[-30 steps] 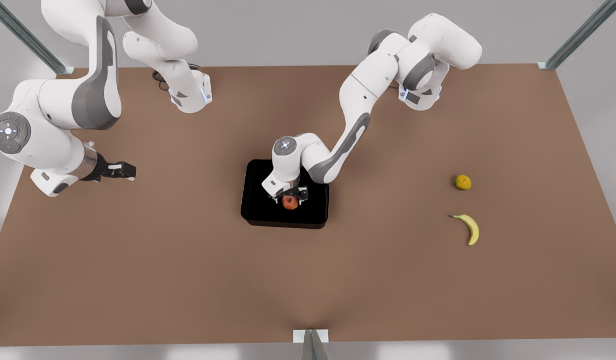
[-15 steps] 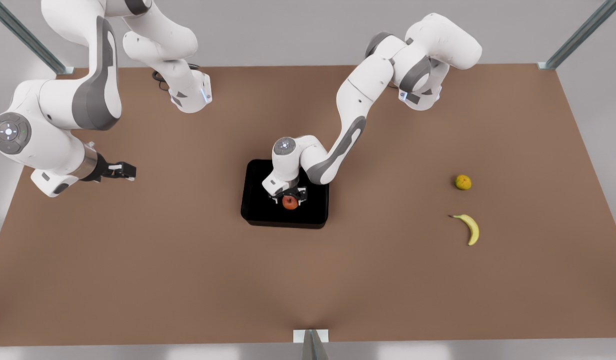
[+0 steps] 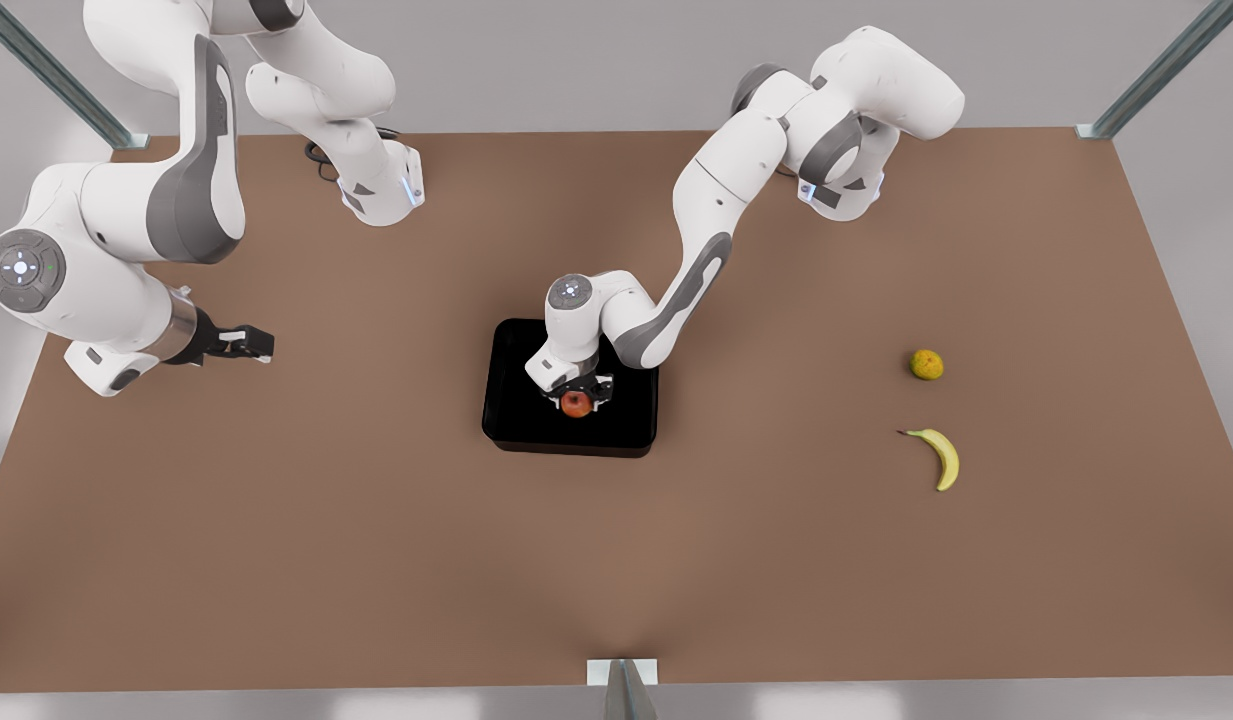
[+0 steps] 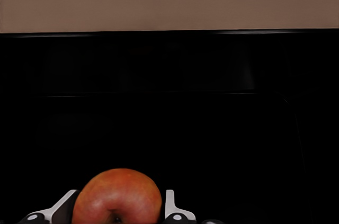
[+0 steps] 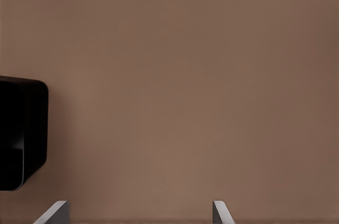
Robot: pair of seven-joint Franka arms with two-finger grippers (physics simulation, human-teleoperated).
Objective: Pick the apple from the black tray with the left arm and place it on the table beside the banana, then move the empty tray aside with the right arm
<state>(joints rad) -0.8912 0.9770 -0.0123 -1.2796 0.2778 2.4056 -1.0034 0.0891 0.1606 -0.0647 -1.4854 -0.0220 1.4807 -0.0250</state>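
The apple (image 3: 576,403) is pinched by the left gripper (image 3: 577,401) inside the black tray (image 3: 506,400) and has not been raised yet, so the lift is judged not begun. The right gripper (image 3: 259,345), fingers spread, is kept waiting well aside

You are looking at a simulated robot test cell, not a home or a kitchen. Two white Franka arms are bolted by their bases (image 3: 381,195) (image 3: 841,195) straight onto a wide, bare brown table (image 3: 376,520), and plain grey walls close it in with no furniture or windows. Slanted metal frame struts (image 3: 61,80) (image 3: 1161,70) rise from brackets at the far corners of the table, and another bracket (image 3: 622,672) sits at its near edge. The flat, even surfaces and soft shading mark it as a render.
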